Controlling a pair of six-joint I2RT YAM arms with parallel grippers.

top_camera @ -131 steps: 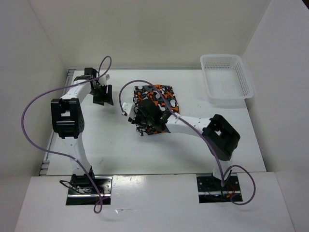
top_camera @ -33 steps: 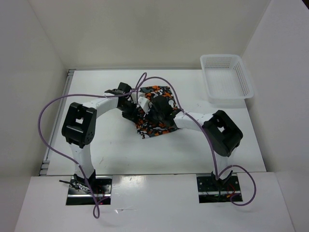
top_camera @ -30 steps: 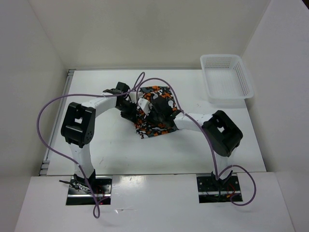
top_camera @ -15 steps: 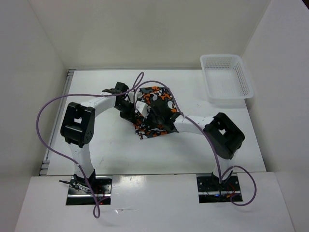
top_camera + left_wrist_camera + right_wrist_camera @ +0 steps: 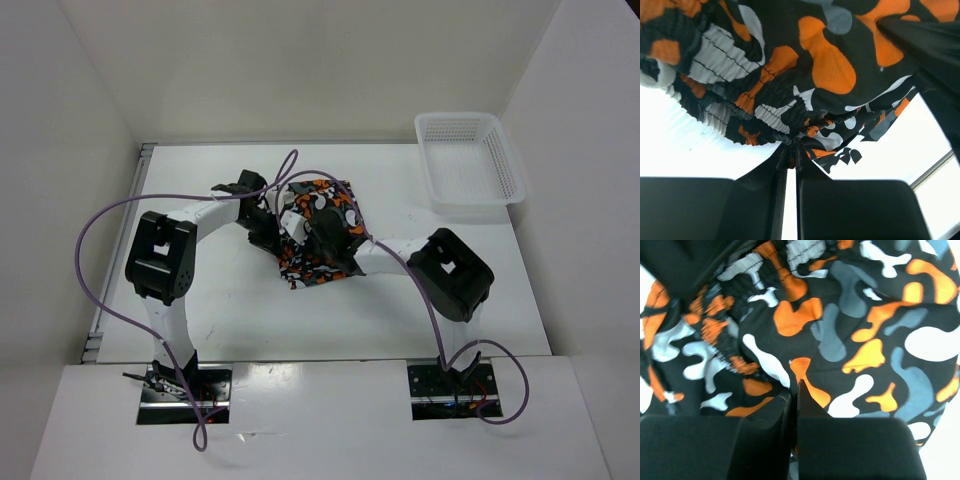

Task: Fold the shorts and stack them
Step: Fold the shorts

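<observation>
**A:** What's being gripped by the left gripper [image 5: 790, 150]?

**B:** The shorts' [image 5: 830, 70] waistband is being pinched tight in it. The right gripper [image 5: 794, 390] is being clamped shut on the same cloth. The shorts are being held bunched mid-table [image 5: 220, 300], between both arms.

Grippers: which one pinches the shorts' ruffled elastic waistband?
The left gripper: its fingers are shut on the gathered waistband of the shorts; the right gripper is shut on flat printed cloth.

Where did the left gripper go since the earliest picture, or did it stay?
Yes. The left gripper moved rightward, toward the basket, and now pinches the shorts.
</observation>
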